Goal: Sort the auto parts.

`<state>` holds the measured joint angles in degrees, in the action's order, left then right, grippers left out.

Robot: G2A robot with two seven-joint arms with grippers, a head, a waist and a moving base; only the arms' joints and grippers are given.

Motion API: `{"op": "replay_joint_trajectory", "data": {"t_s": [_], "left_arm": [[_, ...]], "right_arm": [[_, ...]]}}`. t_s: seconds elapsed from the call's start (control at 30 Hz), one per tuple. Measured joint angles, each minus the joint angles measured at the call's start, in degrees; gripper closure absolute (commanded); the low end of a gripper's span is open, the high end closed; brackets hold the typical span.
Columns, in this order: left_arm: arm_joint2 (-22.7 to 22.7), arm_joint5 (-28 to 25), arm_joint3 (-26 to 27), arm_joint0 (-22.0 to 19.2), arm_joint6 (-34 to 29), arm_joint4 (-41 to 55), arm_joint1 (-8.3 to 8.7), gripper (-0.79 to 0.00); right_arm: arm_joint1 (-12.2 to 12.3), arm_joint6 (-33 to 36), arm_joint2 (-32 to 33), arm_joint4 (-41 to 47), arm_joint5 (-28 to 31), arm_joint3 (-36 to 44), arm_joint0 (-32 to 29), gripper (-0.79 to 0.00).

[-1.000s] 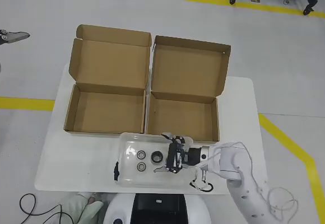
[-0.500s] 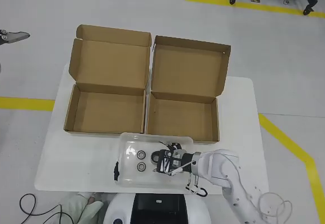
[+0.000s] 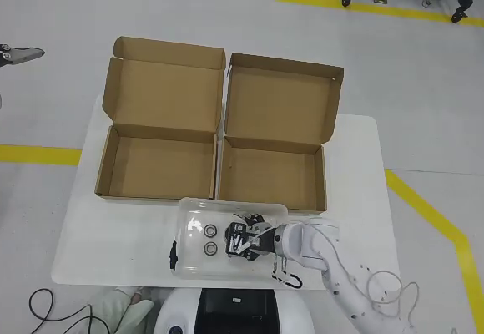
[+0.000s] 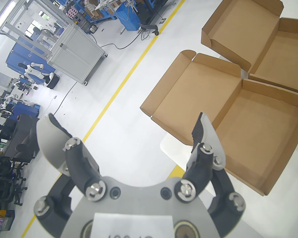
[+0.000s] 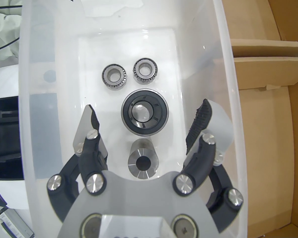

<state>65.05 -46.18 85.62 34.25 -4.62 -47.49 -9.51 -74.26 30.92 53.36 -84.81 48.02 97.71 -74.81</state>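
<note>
A clear plastic bin point(image 5: 213, 50) at the table's front holds several auto parts: two small roller bearings point(image 5: 114, 76) point(image 5: 144, 70), a large black-faced bearing point(image 5: 144, 130) and a steel collet point(image 5: 143, 161). My right gripper point(image 5: 147, 113) is inside the bin, open, its fingers on either side of the large bearing and holding nothing. From above, the right gripper point(image 3: 242, 238) sits mid-bin point(image 3: 192, 213) beside the small bearings point(image 3: 211, 239). My left gripper point(image 4: 125, 125) is open and empty, held off the table's far left corner point(image 3: 12, 55).
Two open cardboard boxes, left point(image 3: 154, 167) and right point(image 3: 271, 175), stand side by side behind the bin, both with nothing in them and lids folded back. The left box's floor point(image 4: 260, 130) lies at the right of the left wrist view. A yellow floor line point(image 3: 25, 154) runs left of the white table point(image 3: 83, 250).
My right gripper has moved down, deeper into the bin, over the large bearing. The left gripper has not moved.
</note>
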Motion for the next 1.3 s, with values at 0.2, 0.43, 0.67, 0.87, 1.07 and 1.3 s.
{"op": "replay_joint_trajectory", "data": {"t_s": [0.2, 0.43, 0.67, 0.87, 1.07, 1.3], "left_arm": [[0.00, 0.00, 0.00, 0.00, 0.00, 0.00, 0.00, -0.785], [0.00, 0.00, 0.00, 0.00, 0.00, 0.00, 0.00, -0.785], [0.00, 0.00, 0.00, 0.00, 0.00, 0.00, 0.00, -0.785], [0.00, 0.00, 0.00, 0.00, 0.00, 0.00, 0.00, -0.785], [0.00, 0.00, 0.00, 0.00, 0.00, 0.00, 0.00, -0.785], [0.00, 0.00, 0.00, 0.00, 0.00, 0.00, 0.00, -0.785]], "right_arm": [[-0.17, -0.61, -1.89, -0.63, -0.66, -3.06, 2.02, -0.637], [-0.03, -1.97, -2.80, 0.38, -0.03, -5.03, 2.83, -0.493], [0.27, -3.01, -3.36, 1.13, 1.62, -5.90, 3.62, 0.000], [0.58, -4.19, -3.15, 2.12, 1.63, -5.79, 3.84, 0.000], [0.93, -5.56, -2.81, 4.14, 1.98, -3.72, 3.59, 0.000], [1.16, -12.79, -2.60, 8.02, 3.87, -1.12, 3.77, 0.000]]}}
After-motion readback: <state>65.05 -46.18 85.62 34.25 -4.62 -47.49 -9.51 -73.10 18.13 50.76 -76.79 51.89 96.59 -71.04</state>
